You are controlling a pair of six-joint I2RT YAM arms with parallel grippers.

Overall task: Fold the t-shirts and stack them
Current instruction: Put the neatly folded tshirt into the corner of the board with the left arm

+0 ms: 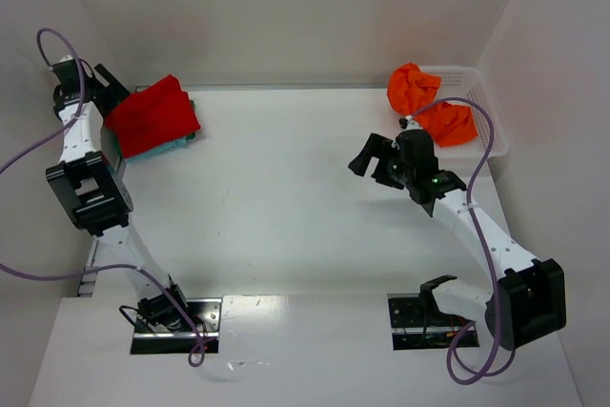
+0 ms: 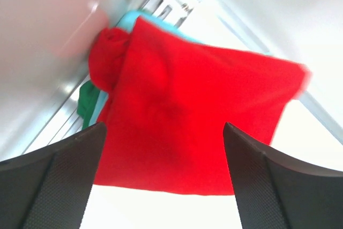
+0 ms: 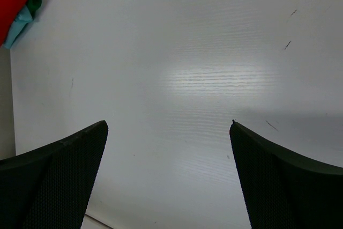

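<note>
A folded bright red t-shirt point(image 1: 152, 116) point(image 2: 193, 116) lies at the table's far left on top of a teal t-shirt point(image 1: 176, 145) point(image 2: 134, 20), whose edge peeks out beneath it. My left gripper point(image 1: 110, 83) point(image 2: 164, 127) hangs open just behind and above the red shirt, holding nothing. A crumpled orange t-shirt point(image 1: 429, 107) sits in the white mesh basket point(image 1: 486, 131) at the far right. The right gripper point(image 1: 370, 164) point(image 3: 169, 124) stands open over bare table, left of the basket, empty.
White walls close in the table on the left, back and right. A strip of green cloth point(image 2: 86, 103) shows under the stack's edge by the left wall. In the right wrist view the red and teal stack point(image 3: 13, 4) is at the top left corner.
</note>
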